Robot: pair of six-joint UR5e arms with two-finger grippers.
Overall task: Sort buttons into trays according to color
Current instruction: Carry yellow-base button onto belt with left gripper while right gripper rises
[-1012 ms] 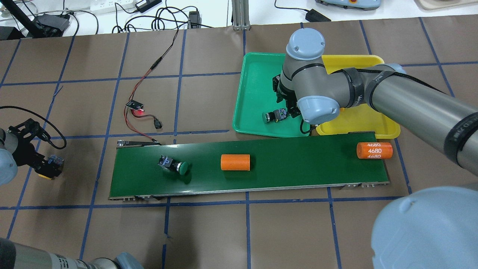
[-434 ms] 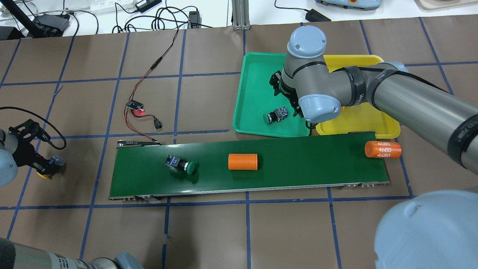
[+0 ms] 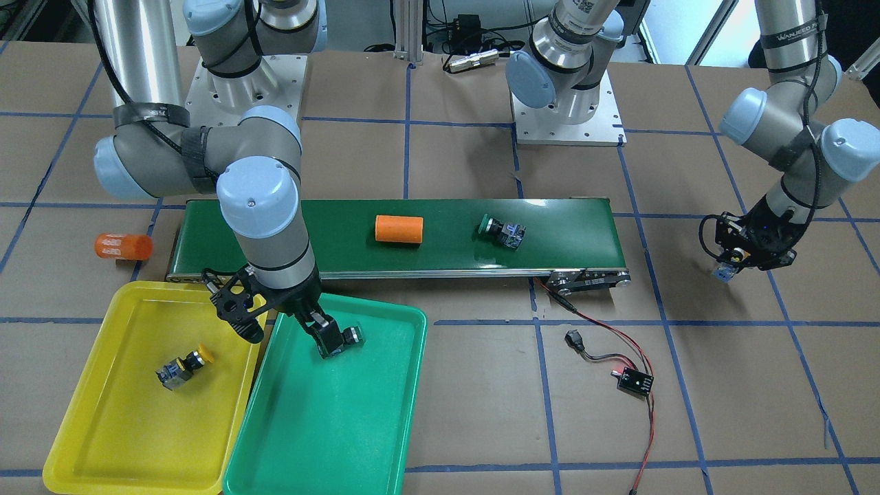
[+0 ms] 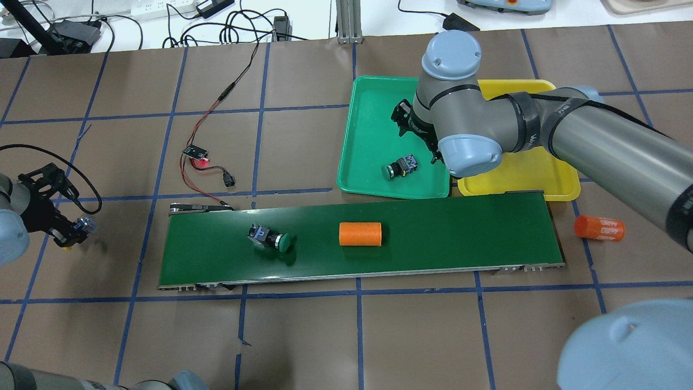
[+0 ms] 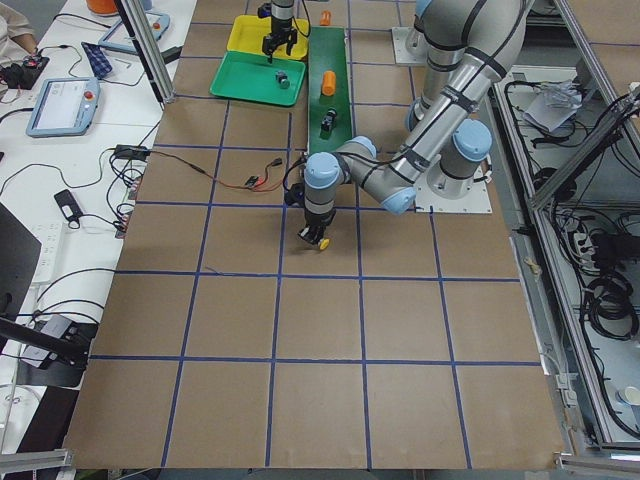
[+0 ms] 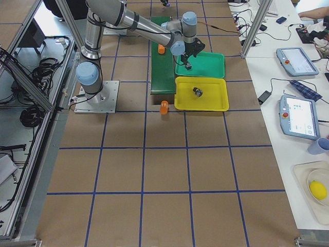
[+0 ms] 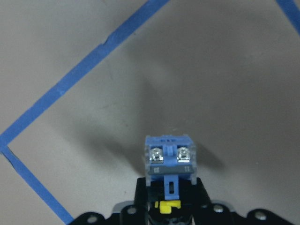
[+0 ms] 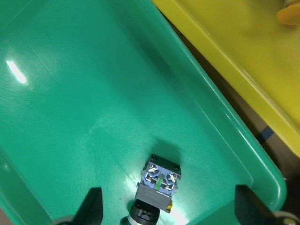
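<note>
We see the right gripper (image 3: 289, 337) spread wide and holding nothing, poised above the green tray (image 4: 368, 124). The first green button (image 4: 398, 167) lies on its side on the tray floor just under that gripper, in the corner nearest the conveyor belt (image 4: 444, 238) and the yellow tray (image 3: 103, 412). In the right wrist view we find this button low in the middle, between the two fingers (image 8: 91, 208) and apart from both. From the front-facing view one finger overlaps the button, but the wrist view shows a gap on each side. The left gripper (image 3: 729, 265) is clamped on the held yellow button (image 7: 168, 161), whose blue terminal block sticks out past the fingertips; in the exterior left view we see its yellow cap at the gripper's lower end. This gripper hangs low over the bare brown table (image 4: 303, 336), beyond the belt's end and well apart from both trays; we cannot tell whether the button touches the table. A second green button (image 4: 273, 240) lies on its side on the belt, far from either gripper, with an orange cylinder (image 4: 360, 234) beside it on the belt. Another orange cylinder (image 4: 599, 228), with white markings on it, lies on the table just off the belt's other end. The loose yellow button (image 3: 184, 368) rests inside the yellow tray, near the open gripper but not under it.
</note>
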